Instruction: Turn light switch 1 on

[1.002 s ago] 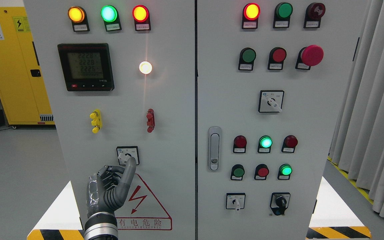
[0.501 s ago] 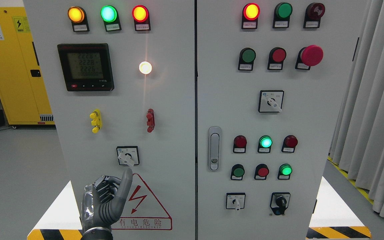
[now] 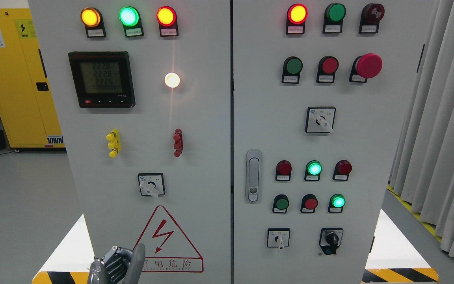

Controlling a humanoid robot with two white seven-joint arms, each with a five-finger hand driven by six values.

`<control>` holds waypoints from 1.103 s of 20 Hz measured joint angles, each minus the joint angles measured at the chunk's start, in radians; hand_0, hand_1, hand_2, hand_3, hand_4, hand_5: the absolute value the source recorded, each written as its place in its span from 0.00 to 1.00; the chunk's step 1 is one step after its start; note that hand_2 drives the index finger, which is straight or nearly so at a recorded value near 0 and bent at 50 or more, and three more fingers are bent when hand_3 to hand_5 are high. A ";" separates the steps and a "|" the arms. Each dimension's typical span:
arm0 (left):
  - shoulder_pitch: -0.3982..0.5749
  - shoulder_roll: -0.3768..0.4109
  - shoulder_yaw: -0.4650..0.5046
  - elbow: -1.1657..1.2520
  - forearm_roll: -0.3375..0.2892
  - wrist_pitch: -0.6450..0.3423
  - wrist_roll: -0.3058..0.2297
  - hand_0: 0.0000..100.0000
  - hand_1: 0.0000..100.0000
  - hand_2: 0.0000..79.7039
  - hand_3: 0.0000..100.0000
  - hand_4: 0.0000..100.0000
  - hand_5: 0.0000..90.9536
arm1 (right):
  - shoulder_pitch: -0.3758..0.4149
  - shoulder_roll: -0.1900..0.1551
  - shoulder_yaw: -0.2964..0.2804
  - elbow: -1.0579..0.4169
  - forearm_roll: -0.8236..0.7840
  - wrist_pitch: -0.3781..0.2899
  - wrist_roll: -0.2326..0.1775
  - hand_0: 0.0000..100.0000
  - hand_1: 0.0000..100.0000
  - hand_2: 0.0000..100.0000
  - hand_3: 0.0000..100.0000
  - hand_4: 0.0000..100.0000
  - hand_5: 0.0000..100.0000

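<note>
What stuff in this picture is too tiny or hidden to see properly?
- Head view: the small labels under the lamps are too small to read.
- Head view: the meter digits are dim and blurry, so the exact numbers are unclear.
- Head view: the left hand is cut off by the bottom edge, so its arm is unseen.
- Head view: the marks around the rotary switch are too tiny to tell its setting.

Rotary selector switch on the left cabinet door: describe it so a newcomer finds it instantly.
On the left grey cabinet door, look below the black digital meter, above the red lightning warning triangle. The small square white-handled rotary selector switch sits there, the only knob on this door.
</note>
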 measured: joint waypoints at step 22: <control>0.247 0.086 0.176 0.978 0.050 -0.472 -0.368 0.17 0.33 0.00 0.15 0.22 0.00 | 0.000 0.000 0.000 0.000 0.000 0.000 0.000 0.00 0.50 0.04 0.00 0.00 0.00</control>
